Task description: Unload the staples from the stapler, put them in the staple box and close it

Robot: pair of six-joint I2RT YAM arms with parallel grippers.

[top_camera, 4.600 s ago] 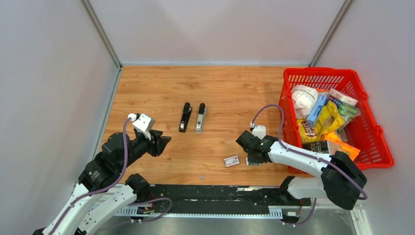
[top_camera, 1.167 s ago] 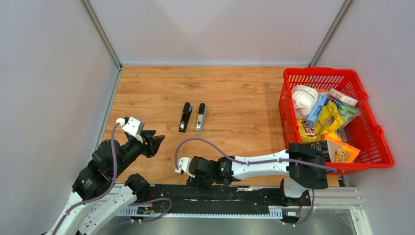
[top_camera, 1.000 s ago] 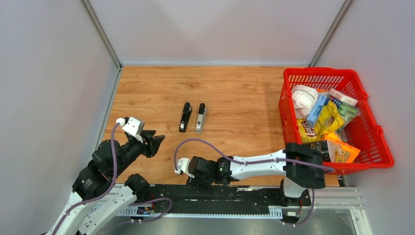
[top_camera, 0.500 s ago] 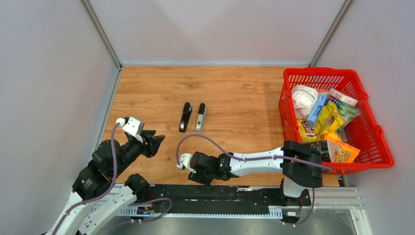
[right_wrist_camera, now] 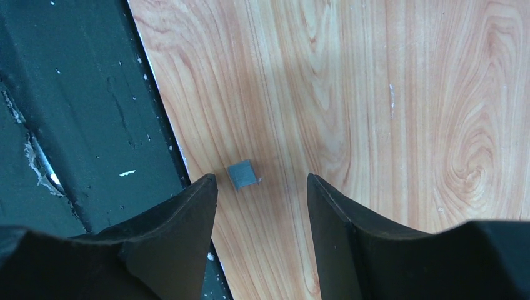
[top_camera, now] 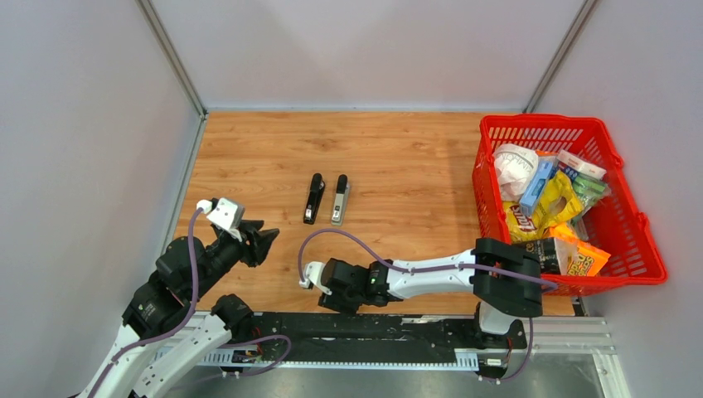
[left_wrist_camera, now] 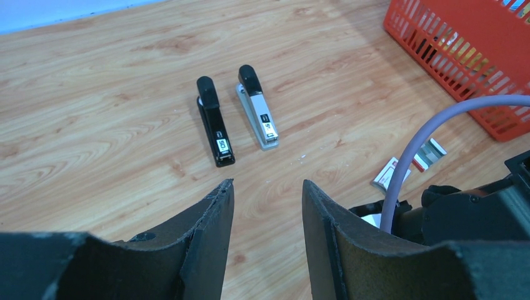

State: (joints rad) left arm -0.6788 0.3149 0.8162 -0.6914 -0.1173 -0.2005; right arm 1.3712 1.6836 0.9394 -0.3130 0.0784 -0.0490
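While the right gripper (right_wrist_camera: 260, 182) hangs low over the near edge of the table (right_wrist_camera: 406, 94), its jaws are spread apart and nothing is gripped. The staples (right_wrist_camera: 242, 174), a small grey piece, are seen lying on the wood just ahead of the gap between the fingertips, nearer the finger on the side of the black rail (right_wrist_camera: 81, 112). The left gripper (left_wrist_camera: 267, 185) is likewise parted and empty. Ahead of it a black stapler (left_wrist_camera: 214, 128) and a grey stapler (left_wrist_camera: 258, 115) are laid side by side, with a red basket (left_wrist_camera: 462, 50) farther off to its right.
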